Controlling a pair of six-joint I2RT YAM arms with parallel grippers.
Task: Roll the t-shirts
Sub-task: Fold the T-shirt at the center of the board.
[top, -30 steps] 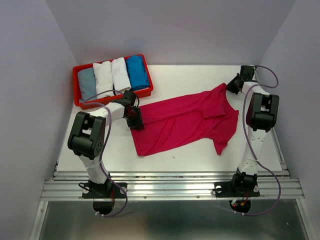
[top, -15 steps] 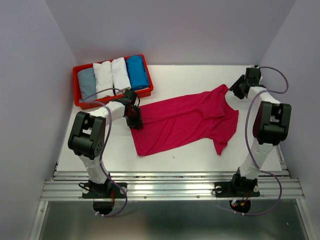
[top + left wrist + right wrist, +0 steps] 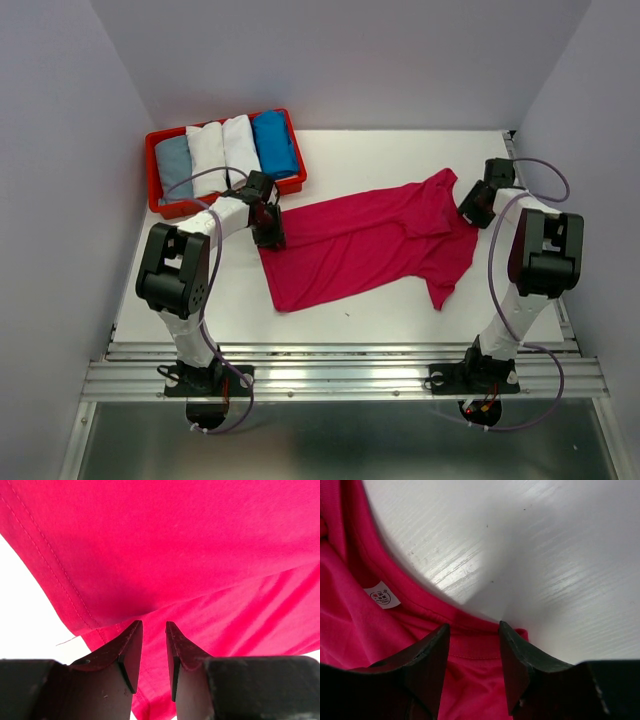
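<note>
The left claw (image 3: 153, 623) hovers part open over the hem of the pink t-shirt (image 3: 370, 240). The right claw (image 3: 473, 625) stands half open over the collar, holding nothing. Only its own camera shows the white label (image 3: 382, 597).

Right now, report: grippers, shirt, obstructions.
Left gripper part open over magenta t-shirt hem. Right gripper open over collar. Shirt spread flat, unrolled. No obstruction seen.

Your white table (image 3: 400, 160) sits boxed in by plain pale lavender walls: back wall (image 3: 340, 60) at 12 o'clock, side walls at 9 (image 3: 60, 200) and 3 o'clock (image 3: 605, 110). Aluminium rail (image 3: 340, 375) along the 6 o'clock edge, dull grey surface (image 3: 340, 445) below it. Light even, shadows soft.
</note>
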